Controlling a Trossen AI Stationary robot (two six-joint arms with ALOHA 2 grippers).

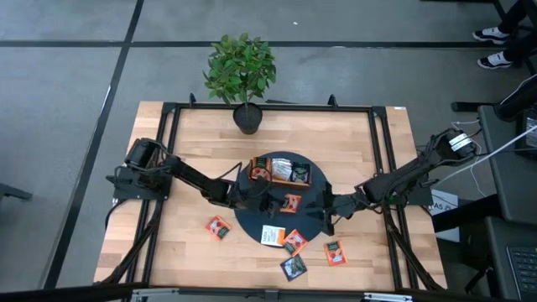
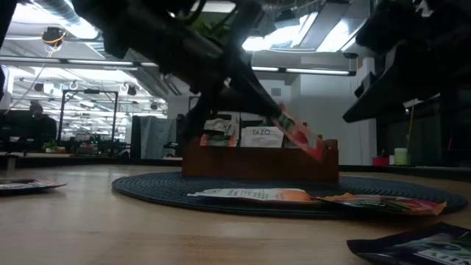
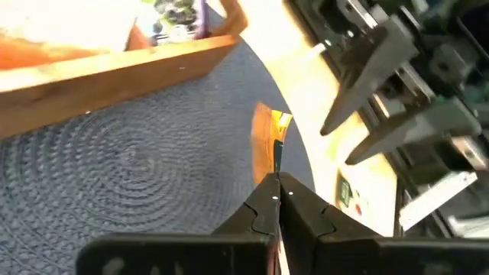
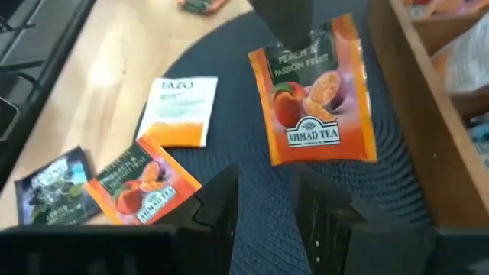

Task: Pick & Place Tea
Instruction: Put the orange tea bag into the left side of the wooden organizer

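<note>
Where left gripper [image 3: 276,200] pinches — sachet [image 3: 271,149] edge-on.

Even, soft light falls on the bench [image 1: 201,151] in the high view, with faint shadows. The low view is dim and backlit: ceiling lights [image 2: 294,33] glare at top centre, leaving the arms as dark silhouettes. The left wrist view blows out white at upper left, and near parts blur in both wrist views.
</note>
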